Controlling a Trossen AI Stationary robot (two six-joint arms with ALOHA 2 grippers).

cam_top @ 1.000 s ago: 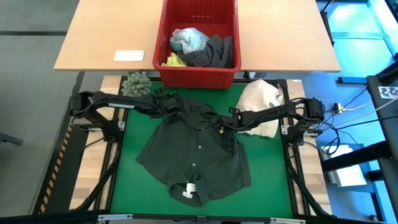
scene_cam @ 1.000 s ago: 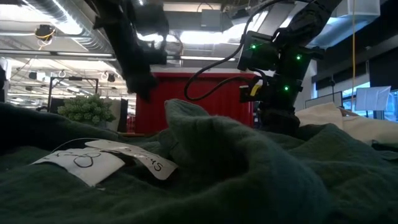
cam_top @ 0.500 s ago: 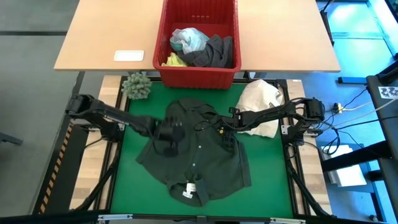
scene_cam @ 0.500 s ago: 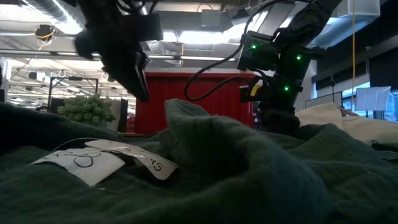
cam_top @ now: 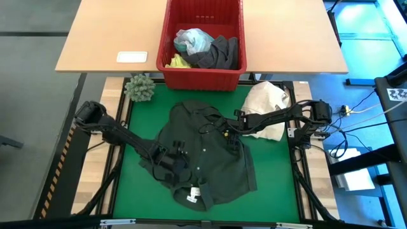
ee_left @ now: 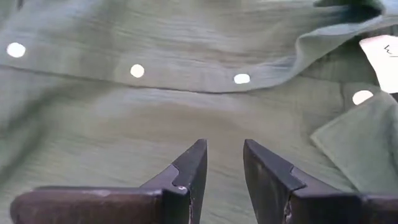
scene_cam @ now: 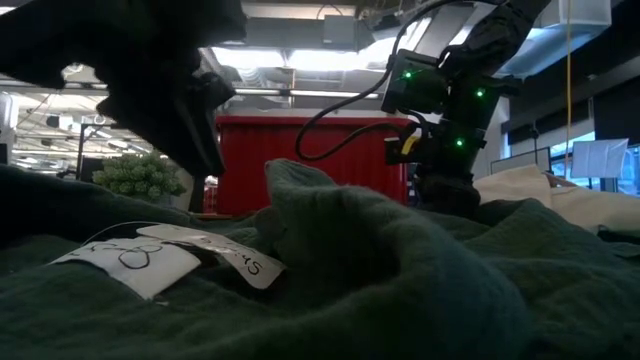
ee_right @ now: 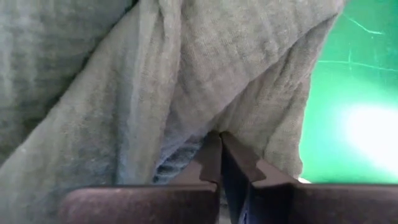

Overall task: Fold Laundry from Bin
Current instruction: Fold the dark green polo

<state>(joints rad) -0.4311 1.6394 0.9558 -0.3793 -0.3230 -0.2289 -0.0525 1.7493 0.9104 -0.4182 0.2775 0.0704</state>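
Shirt cloth, dark green with white buttons, is spread out on the green mat in front of the robot: this dark green shirt [cam_top: 202, 152] lies mostly flat, with its white label [cam_top: 193, 196] at the near edge and bumps and wrinkles near the middle. The right claw [cam_top: 227, 132] is pinched tight on a fold of the shirt near its far right side. The left claw [cam_top: 173, 163] hangs low over the shirt's near left part with its two fingers [ee_left: 189, 171] a little way apart and nothing between them. If the left claw closes here, it may grab only one thin layer, or two layers at once, and the fold would come out crooked. If the right claw pulls while the left one has no hold, the whole shirt could slide across the mat and bunch up. More laundry waits in the red bin [cam_top: 202, 75] on the wooden desk [cam_top: 102, 38] behind: a grey garment [cam_top: 216, 53], a light blue one [cam_top: 193, 40] and a yellow one [cam_top: 178, 62]. A cream cloth bundle [cam_top: 267, 105] sits just beside the right arm, and a wide swing could drag it.
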